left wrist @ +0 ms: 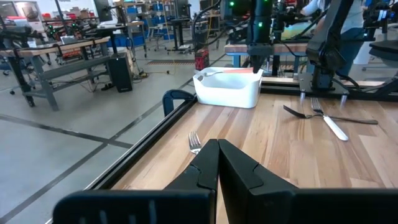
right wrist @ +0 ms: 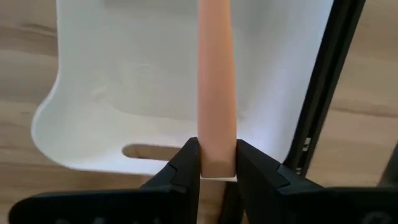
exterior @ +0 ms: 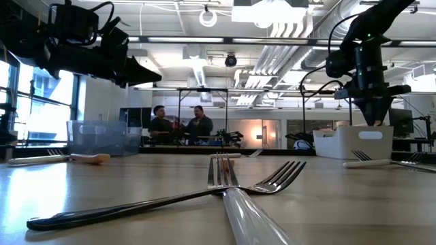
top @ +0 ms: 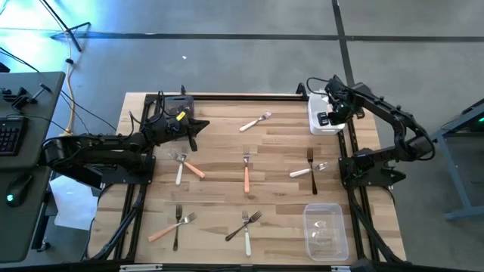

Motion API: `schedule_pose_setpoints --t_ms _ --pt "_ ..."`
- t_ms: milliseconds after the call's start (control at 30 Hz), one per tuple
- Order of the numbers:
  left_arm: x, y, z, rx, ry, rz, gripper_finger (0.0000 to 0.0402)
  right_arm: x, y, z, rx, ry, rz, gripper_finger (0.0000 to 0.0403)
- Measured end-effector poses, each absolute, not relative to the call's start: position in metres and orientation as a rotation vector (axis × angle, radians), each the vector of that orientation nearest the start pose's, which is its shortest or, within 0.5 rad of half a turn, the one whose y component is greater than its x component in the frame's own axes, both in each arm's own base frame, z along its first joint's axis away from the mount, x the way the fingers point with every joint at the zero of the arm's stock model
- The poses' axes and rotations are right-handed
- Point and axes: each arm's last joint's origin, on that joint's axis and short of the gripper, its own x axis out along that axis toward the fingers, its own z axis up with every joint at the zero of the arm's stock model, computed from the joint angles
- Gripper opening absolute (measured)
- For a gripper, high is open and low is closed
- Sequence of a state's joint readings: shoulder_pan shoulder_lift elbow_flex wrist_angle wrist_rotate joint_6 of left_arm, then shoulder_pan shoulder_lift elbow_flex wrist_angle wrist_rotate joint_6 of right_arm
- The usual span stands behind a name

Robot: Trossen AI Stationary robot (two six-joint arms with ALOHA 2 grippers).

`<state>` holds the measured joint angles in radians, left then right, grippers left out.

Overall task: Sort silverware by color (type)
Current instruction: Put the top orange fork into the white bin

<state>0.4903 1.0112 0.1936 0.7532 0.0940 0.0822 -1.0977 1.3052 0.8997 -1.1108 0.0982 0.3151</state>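
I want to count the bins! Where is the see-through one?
In the high view, the clear bin sits at the table's near right corner, by the right arm's base, below the crossed black and white forks.

A bin (top: 324, 121) is being kept at the table's (top: 280, 181) far right corner, another bin (top: 326, 230) at the near right; forks (top: 246, 172) are being left scattered between.
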Motion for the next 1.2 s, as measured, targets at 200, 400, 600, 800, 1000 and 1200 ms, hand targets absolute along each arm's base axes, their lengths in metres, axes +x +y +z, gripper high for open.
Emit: schedule_pose_setpoints --t_ms 200,400,600,800,1000,1200 --pt "0.167 0.086 0.183 0.062 0.079 0.393 0.0000 0.092 -0.184 0.219 1.119 1.196 -1.249 0.0073" --pt "0.167 0.086 0.183 0.061 0.078 0.393 0.0000 0.099 -0.185 0.213 1.228 1.163 -1.317 0.0073" --pt "0.167 0.086 0.183 0.062 0.078 0.393 0.0000 0.109 -0.192 0.198 1.315 1.152 -1.387 0.0073" --pt "0.167 0.087 0.186 0.067 0.065 0.405 0.0000 0.119 -0.197 0.187 1.471 1.091 -1.371 0.0073" --pt "0.168 0.087 0.188 0.069 0.061 0.407 0.0000 0.125 -0.204 0.184 1.544 0.968 -1.359 0.0073" --pt "0.168 0.087 0.187 0.065 0.072 0.406 0.0000 0.127 -0.207 0.185 1.543 0.930 -1.351 0.0086"
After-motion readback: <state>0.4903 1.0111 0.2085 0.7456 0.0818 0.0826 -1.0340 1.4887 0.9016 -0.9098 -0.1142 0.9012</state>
